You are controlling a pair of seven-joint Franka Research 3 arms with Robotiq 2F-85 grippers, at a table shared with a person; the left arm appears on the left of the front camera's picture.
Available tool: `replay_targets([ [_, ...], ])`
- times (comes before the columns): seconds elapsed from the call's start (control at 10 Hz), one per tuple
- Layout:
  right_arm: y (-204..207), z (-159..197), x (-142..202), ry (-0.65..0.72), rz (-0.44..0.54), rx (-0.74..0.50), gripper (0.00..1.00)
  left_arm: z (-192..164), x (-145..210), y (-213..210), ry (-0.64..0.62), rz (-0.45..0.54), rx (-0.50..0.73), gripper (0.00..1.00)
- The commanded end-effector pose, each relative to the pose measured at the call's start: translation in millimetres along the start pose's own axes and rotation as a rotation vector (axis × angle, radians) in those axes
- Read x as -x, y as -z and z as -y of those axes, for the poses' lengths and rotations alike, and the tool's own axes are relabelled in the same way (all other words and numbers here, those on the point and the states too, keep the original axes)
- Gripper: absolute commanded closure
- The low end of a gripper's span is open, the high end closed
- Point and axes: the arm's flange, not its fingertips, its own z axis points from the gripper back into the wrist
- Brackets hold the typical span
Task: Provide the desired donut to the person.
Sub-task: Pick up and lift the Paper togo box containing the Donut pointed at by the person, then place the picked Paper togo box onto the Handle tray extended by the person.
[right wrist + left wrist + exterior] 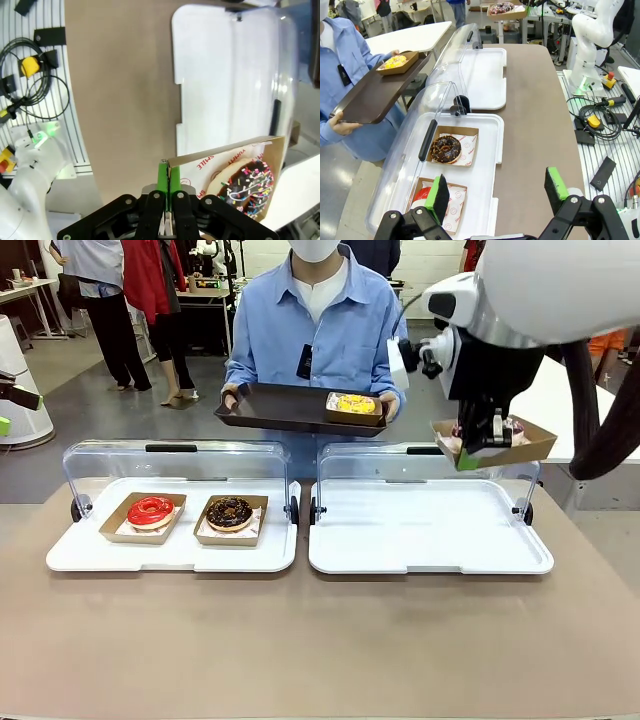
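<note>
Front view: the right tool [480, 448] hung in the air above the far right corner of the counter [320, 640], clamped on the near edge of a cardboard box [535, 440]. In the right wrist view the 2 green pads [161, 176] met on the box's thin wall, and the sprinkled chocolate donut [246, 186] sat inside the box just past them.

The person [315, 335] stood across the counter, holding out a dark tray [270, 405]. Its long axis ran left to right (across the robot's reach). From the held box the tray lay toward the robot's left, at about the same height. A yellow donut [355, 403] already filled the tray's right end, the end nearest the box, and the bare stretch lay beyond it, further left. So the delivery would likely have to pass over or go round that donut.

The left tool [497, 180] hovered wide open and empty over the left end of the counter, further from the job.
</note>
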Motion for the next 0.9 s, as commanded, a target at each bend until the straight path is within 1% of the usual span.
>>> replay_targets([
  [0.0,7.6,9.2,-2.7,-0.034,0.001,0.014,1.00,1.2,-0.9,-1.7,0.003,0.005,0.002,0.00],
  [0.1,0.0,0.0,0.0,0.000,0.000,0.000,1.00,1.2,-0.9,-1.7,0.003,0.005,0.002,0.00],
  [0.8,0.0,0.0,0.0,0.000,0.000,0.000,1.00,1.2,-0.9,-1.7,0.003,0.005,0.002,0.00],
])
